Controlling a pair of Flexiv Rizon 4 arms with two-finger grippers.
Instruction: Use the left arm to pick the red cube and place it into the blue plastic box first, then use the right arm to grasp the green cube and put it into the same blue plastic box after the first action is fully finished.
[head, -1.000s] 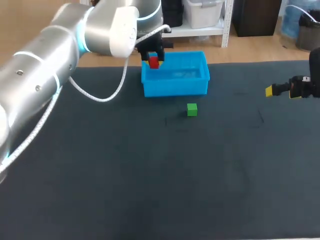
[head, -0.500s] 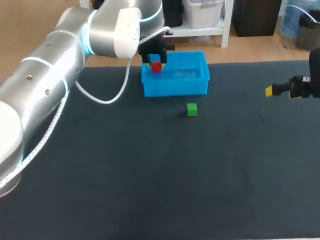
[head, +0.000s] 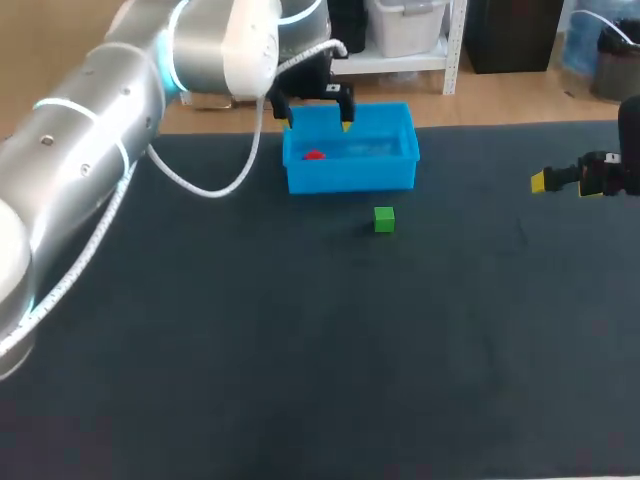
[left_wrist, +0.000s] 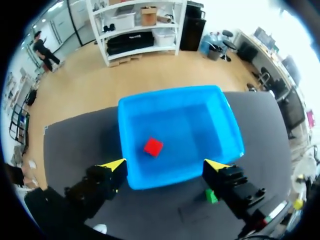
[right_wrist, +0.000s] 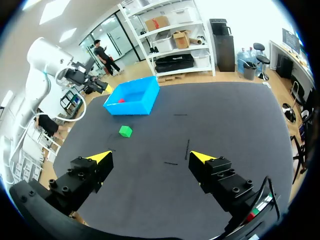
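Red cube (head: 314, 155) lies in blue box (head: 350, 176), green cube (head: 384, 219) near it.

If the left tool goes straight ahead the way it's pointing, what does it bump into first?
Probably the floor of the blue box, close beside the red cube; the open left tool points into it. Depth is unclear.

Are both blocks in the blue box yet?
Halfway. The red cube lies in the blue box, with the left hand open above it. Neither hand holds anything. The green cube sits on the table outside the box.
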